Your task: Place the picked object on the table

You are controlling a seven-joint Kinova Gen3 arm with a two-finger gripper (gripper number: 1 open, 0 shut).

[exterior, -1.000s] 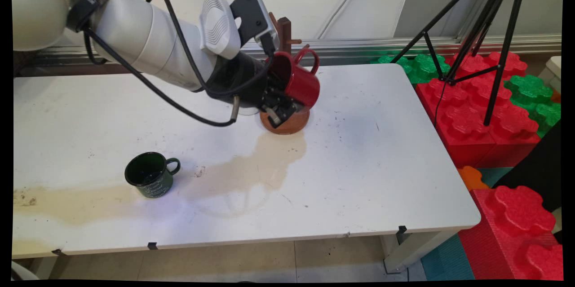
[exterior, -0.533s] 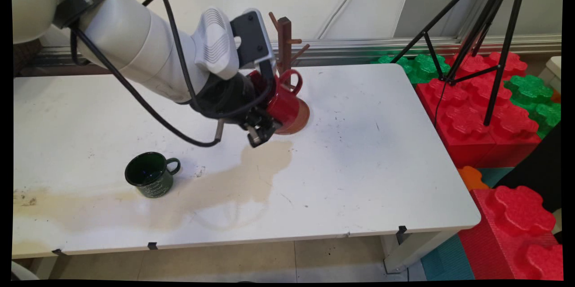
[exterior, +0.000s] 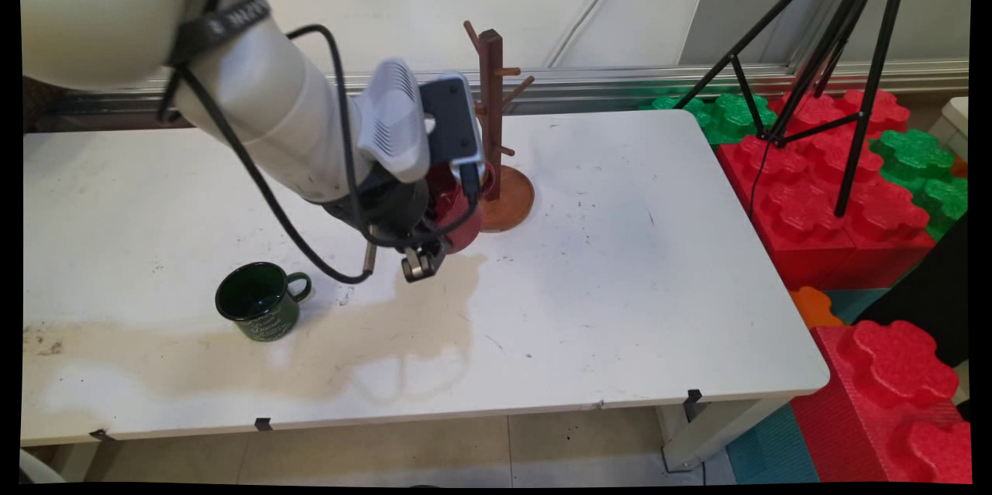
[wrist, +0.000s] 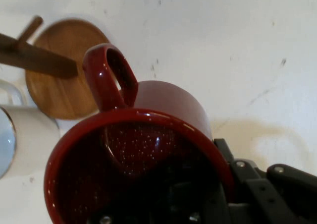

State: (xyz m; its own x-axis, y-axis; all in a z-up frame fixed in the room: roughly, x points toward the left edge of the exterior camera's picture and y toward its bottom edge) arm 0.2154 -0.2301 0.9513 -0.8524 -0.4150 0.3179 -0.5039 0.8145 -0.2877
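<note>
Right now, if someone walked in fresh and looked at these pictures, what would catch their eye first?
First the red mug, gripped at its rim by the gripper just above the white table, near the middle. Right behind it stands a wooden mug tree on a round base, with a white mug beside that base. A dark green mug stands alone toward the near left, by the robot arm's broad tan shadow.

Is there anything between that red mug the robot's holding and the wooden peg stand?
Nothing visible. The red mug, clamped in the gripper, hangs just left of the wooden stand with only bare table between. The green mug sits far off.
</note>
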